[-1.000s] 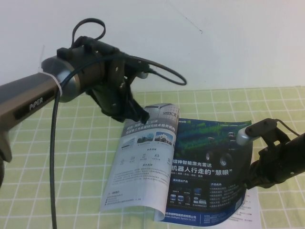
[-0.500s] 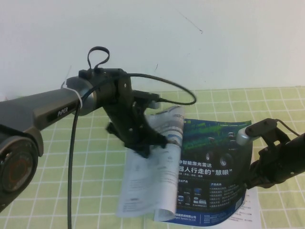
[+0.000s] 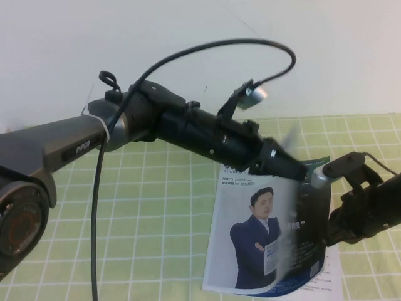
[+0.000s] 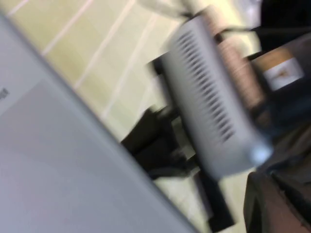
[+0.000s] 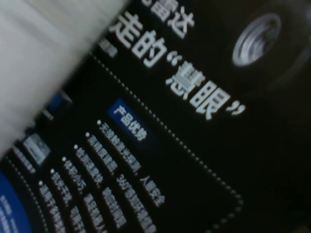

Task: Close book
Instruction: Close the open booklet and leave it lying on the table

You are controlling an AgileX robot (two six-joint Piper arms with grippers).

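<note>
The book [image 3: 250,238] is a thin glossy brochure on the green-checked cloth. Its turned leaf, showing a man in a dark suit, now lies over most of the dark blue inside page [image 3: 307,251]. My left gripper [image 3: 283,164] reaches across to the right, just above the book's top edge, where a blurred page corner stands up. My right gripper [image 3: 331,233] sits low at the book's right edge. The right wrist view is filled by the dark printed page [image 5: 184,121]. A pale grey page [image 4: 58,165] crosses the left wrist view.
A green-checked tablecloth [image 3: 125,238] covers the table, with a white wall behind it. A white sheet [image 3: 335,282] sticks out under the book's lower right corner. The left arm's cable [image 3: 250,42] loops high above the book. The right arm's camera housing [image 4: 214,107] shows in the left wrist view.
My left arm has swung from the book's left side over to the right, carrying the raised leaf with it. The open spread is now mostly covered. The right arm has stayed put.
</note>
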